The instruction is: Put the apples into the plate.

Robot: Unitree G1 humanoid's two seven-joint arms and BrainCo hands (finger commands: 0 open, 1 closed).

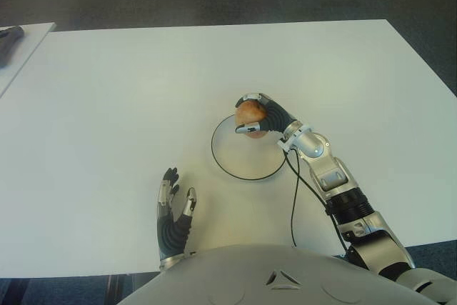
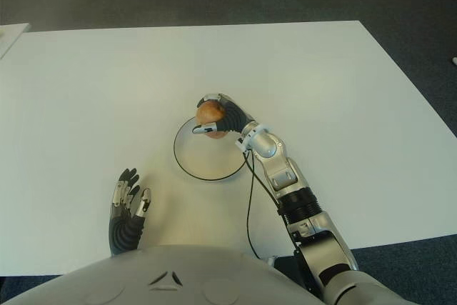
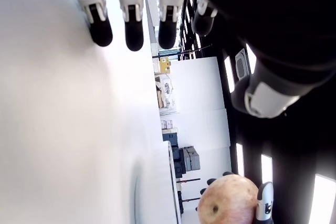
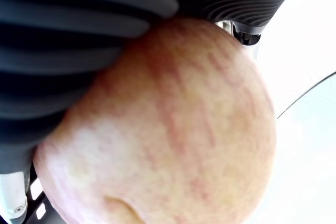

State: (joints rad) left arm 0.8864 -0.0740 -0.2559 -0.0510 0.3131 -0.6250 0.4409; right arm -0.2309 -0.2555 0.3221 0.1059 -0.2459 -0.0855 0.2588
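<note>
The white counter (image 1: 107, 91) is left bare over most of its surface, so open passage is offered on every side of the plate (image 1: 223, 162). The plate's far rim is occupied by the right hand (image 1: 258, 116) (closed around an apple (image 1: 250, 114)); its near half lies uncovered. The left hand (image 1: 173, 212), fingers spread, is seen near the counter's front edge, apart from the plate.

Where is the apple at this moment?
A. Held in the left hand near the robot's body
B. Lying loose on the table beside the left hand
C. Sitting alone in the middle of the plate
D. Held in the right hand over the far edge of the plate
D: the right hand is wrapped around the apple above the plate's far rim, while the left hand shows open and holding nothing.
</note>
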